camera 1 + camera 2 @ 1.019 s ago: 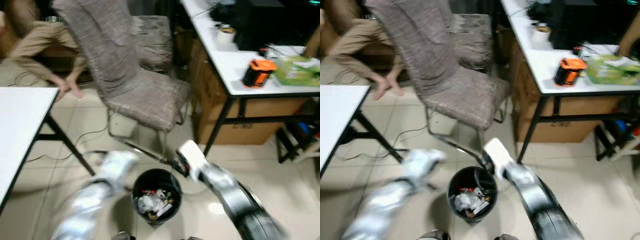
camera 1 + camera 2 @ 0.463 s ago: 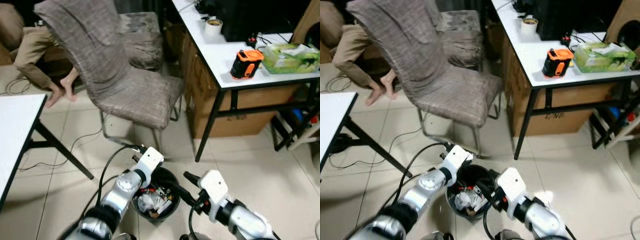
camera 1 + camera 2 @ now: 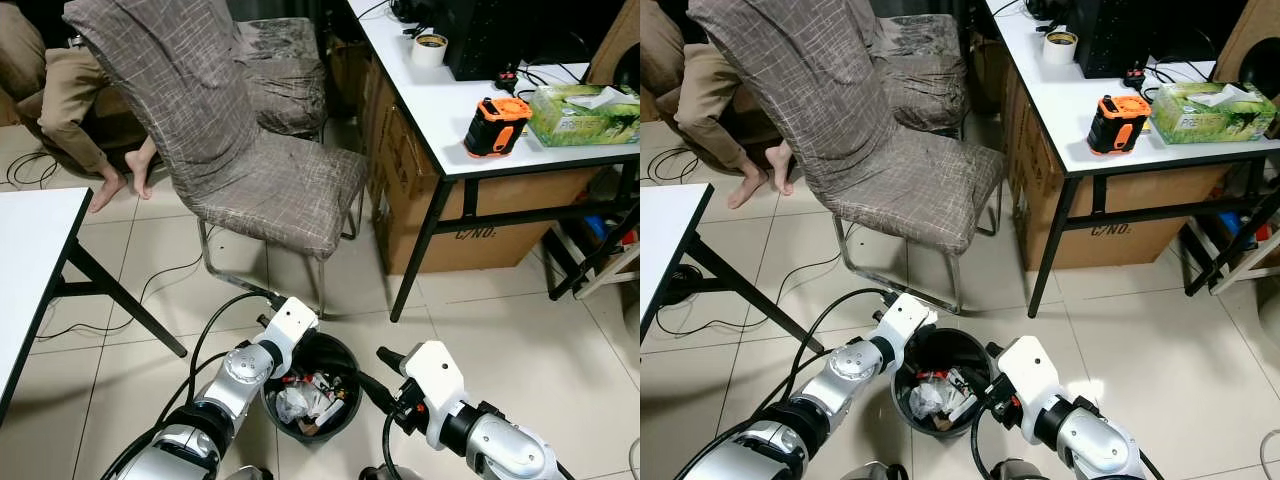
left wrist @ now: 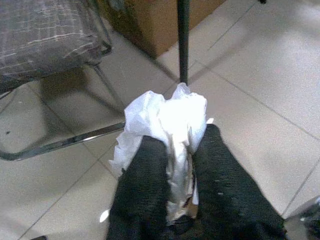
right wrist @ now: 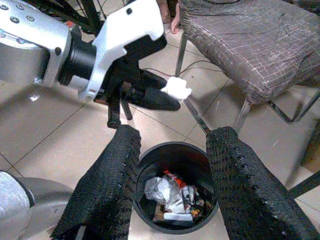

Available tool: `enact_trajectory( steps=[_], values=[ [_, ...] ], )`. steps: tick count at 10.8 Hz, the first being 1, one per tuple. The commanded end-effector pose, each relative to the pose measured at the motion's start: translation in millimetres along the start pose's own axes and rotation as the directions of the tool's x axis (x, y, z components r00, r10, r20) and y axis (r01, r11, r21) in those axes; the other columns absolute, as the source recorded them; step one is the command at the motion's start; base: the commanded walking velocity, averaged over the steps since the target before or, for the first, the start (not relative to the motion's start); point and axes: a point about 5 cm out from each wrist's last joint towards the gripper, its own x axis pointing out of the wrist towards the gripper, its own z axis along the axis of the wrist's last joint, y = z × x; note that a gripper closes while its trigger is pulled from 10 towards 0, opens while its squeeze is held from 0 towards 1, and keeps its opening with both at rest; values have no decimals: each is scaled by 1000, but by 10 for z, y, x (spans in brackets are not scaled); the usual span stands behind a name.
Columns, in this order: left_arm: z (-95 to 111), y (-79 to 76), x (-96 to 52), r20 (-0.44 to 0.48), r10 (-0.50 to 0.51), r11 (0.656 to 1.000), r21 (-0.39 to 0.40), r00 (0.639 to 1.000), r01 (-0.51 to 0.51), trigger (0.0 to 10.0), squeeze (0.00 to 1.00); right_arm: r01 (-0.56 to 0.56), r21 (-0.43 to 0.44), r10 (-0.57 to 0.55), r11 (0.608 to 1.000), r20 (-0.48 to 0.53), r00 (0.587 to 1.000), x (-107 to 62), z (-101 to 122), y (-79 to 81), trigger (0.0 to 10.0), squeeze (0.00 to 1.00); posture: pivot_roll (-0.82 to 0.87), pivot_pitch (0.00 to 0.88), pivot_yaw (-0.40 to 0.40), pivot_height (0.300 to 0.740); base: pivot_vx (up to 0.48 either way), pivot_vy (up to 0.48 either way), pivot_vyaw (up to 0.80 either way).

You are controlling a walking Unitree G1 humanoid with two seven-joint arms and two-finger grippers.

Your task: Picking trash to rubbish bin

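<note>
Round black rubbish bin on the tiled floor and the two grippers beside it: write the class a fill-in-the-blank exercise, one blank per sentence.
1. The left gripper is shut on a crumpled piece of white ____.
2. The round black rubbish bin stands on the tiled floor in front of a grey fabric ____.
3. The right gripper hangs beside the bin with its fingers ____.
4. On the white table an orange and black tool stands beside a green ____ box.

Missing words: paper; chair; open; tissue

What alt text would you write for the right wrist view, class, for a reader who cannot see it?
The left gripper holds a white crumpled tissue above a black rubbish bin of trash, framed by the open right gripper's fingers. A grey chair stands behind.
</note>
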Motion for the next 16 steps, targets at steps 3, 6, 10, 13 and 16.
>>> enact_trajectory(
  steps=[3, 6, 10, 13, 16],
  values=[
    [6, -78, 13, 35, -59, 997, -52, 998, 61, 10000, 1000, 30, -16, -30, 999, -1, 1000, 29, 39, -25, 10000, 0, -202, 102, 33, 740, 0, 0, 0],
    [-18, -142, 12, 32, -117, 992, -43, 993, 118, 10000, 1000, 52, -10, -52, 999, 1, 999, 18, 31, -62, 10000, 0, -207, 96, 41, 740, 0, 0, 0],
    [73, 58, -22, 121, 21, 985, -173, 992, 1, 10000, 824, 96, -7, -95, 995, 14, 995, 47, 39, -97, 10000, 0, -193, 71, 49, 740, 0, 0, 0],
    [-24, 313, -471, 237, 242, 945, -279, 941, -173, 10000, 0, 371, 83, -374, 925, 28, 927, 96, 13, -356, 10000, 0, -87, 18, 4, 740, 0, 0, 0],
    [-122, 296, -883, 201, 364, 906, -300, 909, -297, 10000, 0, 381, 146, -385, 913, -2, 923, 239, -46, -353, 10000, 0, -13, 4, -61, 740, 0, 0, 0]
  ],
)
